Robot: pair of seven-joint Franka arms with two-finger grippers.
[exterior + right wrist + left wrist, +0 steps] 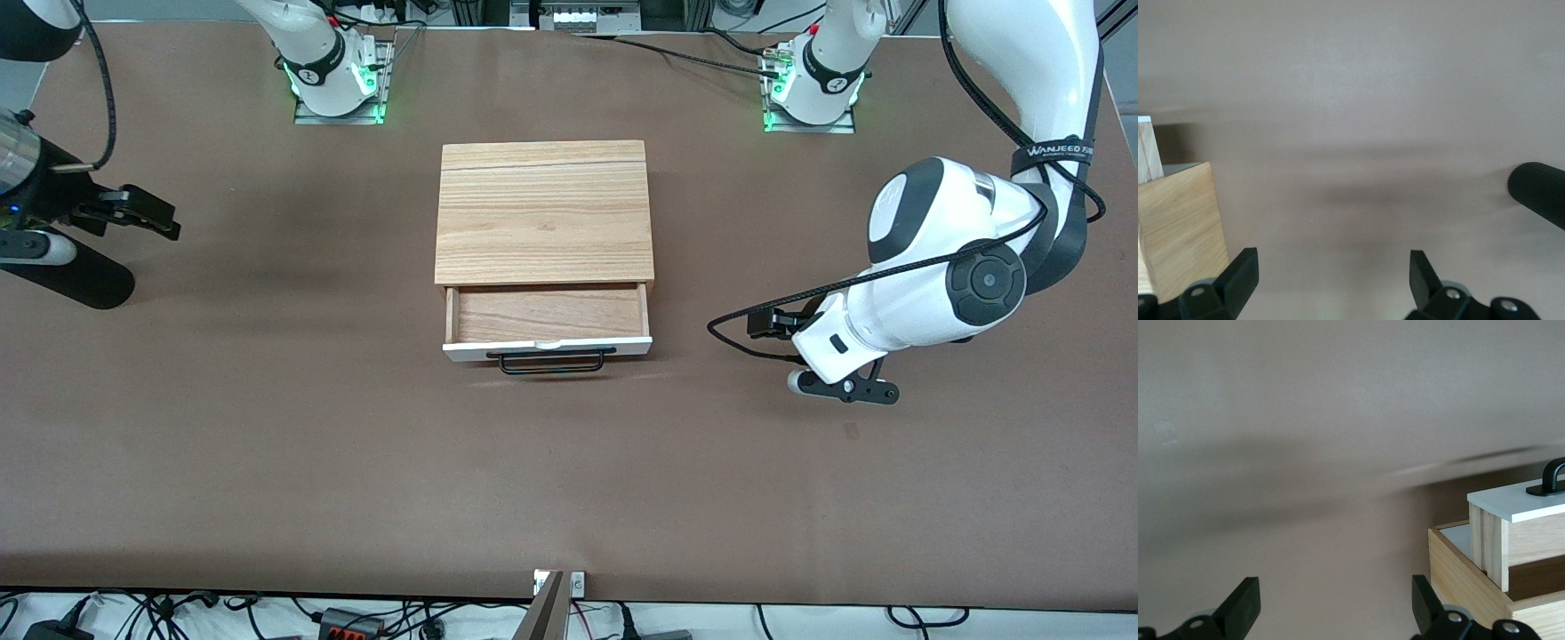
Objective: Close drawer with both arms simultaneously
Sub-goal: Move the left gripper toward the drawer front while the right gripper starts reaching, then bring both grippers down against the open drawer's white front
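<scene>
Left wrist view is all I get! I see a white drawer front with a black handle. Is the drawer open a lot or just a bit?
Observer: The drawer sticks partway out of the wooden box, and its wooden floor shows bare.
Operator: Where's the other arm?
Observer: The right arm hangs over the table toward its own end, well apart from the box, jaws open.
Operator: And my arm?
Observer: The left arm is over the table toward its own end, beside the drawer's front and not touching it.
</scene>
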